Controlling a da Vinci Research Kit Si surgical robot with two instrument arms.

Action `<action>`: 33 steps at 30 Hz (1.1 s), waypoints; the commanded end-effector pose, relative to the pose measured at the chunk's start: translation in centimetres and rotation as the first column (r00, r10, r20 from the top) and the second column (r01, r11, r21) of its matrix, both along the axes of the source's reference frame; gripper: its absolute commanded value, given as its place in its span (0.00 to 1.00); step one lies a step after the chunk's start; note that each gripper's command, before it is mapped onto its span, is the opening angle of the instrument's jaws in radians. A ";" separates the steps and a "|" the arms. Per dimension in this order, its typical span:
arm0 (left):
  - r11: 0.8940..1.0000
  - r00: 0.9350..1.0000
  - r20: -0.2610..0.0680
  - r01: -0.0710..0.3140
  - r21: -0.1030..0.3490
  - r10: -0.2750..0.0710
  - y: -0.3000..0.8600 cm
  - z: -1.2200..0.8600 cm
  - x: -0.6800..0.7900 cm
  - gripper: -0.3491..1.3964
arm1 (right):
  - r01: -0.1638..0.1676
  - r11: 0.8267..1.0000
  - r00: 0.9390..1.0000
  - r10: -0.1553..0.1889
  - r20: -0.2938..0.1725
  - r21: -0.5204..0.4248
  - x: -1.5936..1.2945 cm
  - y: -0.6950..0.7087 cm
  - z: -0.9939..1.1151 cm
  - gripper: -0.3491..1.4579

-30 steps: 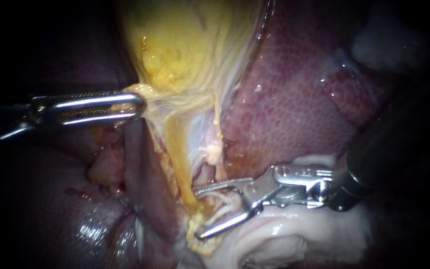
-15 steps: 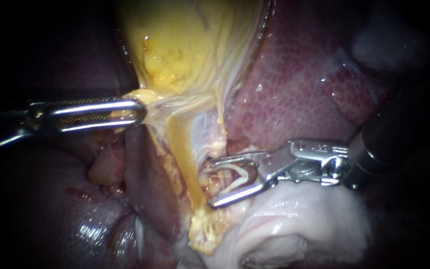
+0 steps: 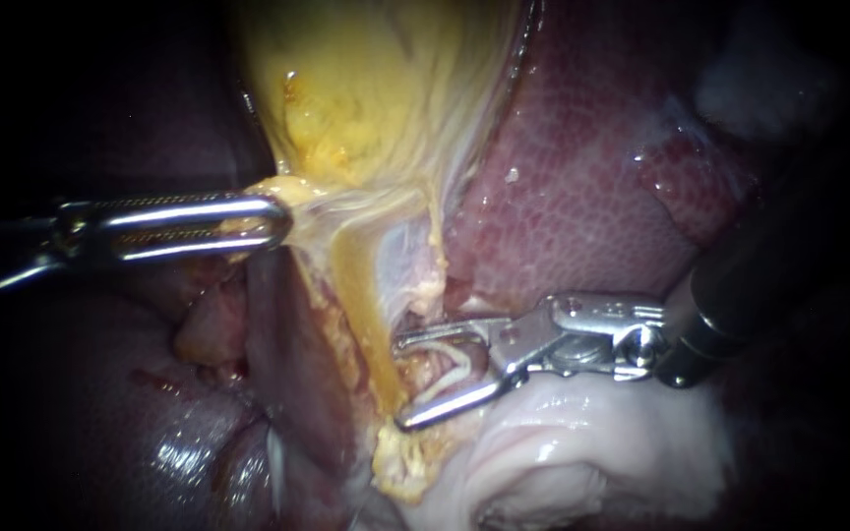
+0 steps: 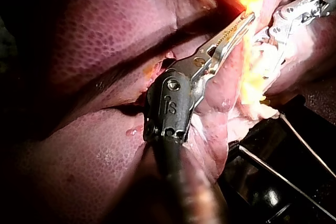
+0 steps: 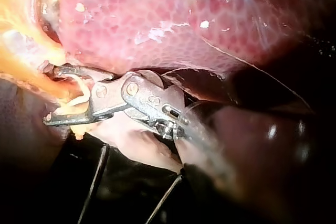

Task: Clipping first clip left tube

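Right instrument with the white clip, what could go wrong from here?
1. The right instrument holds the clip spread, with only its tips at the yellow tube. Closing now might catch just part of the tube.
2. The left instrument grips the gallbladder edge and stretches it. If that grip slips, the tube could slide out of the clip.
3. The liver lies close by the upper jaw and might get nicked.
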State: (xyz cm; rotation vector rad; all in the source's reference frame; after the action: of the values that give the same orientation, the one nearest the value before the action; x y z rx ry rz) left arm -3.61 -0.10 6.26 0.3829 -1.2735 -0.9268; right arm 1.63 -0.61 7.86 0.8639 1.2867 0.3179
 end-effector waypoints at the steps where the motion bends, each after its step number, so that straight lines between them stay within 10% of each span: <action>1: 1.000 1.000 0.000 0.000 0.001 0.000 0.00 0.02 0.00 0.00 | 0.012 1.000 1.000 -0.012 -0.004 0.009 0.01 -0.03 -0.02 0.52; 33: 1.000 1.000 0.012 -0.012 -0.002 0.012 0.21 0.28 -0.28 0.00 | 0.202 0.975 0.977 -0.194 -0.087 0.091 0.41 -0.53 0.03 0.50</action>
State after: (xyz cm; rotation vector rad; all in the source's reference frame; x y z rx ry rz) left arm -3.90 0.11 6.54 0.3957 -1.2808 -0.9150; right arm 2.05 -1.14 7.89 1.0898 1.2528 0.1922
